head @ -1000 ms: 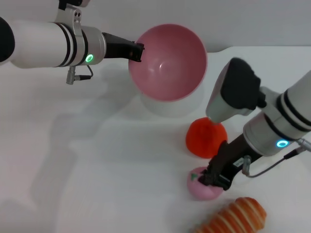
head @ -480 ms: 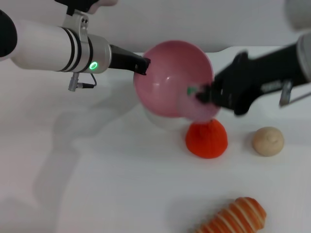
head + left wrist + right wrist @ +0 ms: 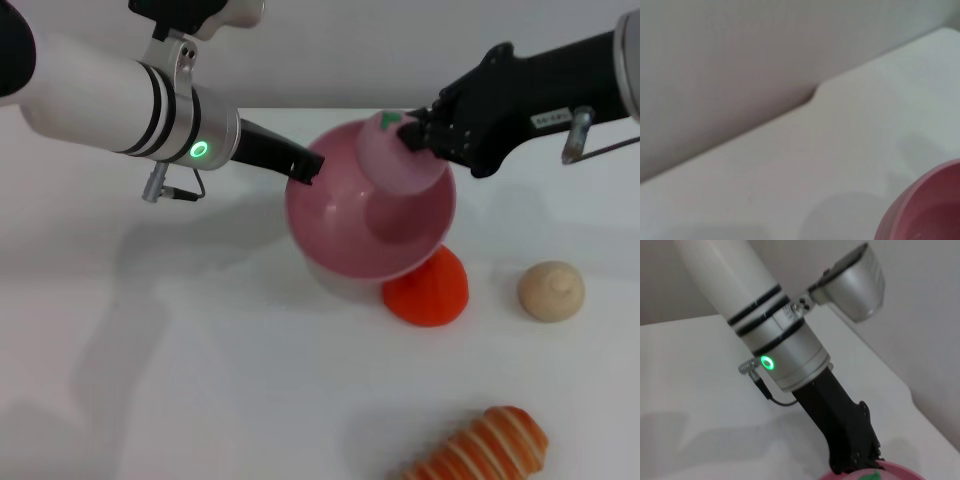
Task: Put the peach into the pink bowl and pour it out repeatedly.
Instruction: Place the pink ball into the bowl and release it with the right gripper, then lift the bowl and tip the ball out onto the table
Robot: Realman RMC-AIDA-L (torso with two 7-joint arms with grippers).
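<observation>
Over pink bowl (image 3: pixel 350 215): right hand (image 3: pixel 412 135) gripping peach (image 3: pixel 395 160) (head and right wrist views).

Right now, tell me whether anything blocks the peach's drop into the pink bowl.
Nothing visible does. The right pincer holds the small pale-pink soft toy peach directly over the open mouth of the glossy pink plastic bowl, which the left pincer grips at its rim, tilted.

The round pink plastic bowl (image 3: pixel 350 225) looked smooth and glossy. The small pale-pink peach (image 3: pixel 398 160) appeared soft and matt, the orange-red fruit (image 3: pixel 428 288) fuzzy. The white counter (image 3: pixel 200 380) was smooth and matt.
</observation>
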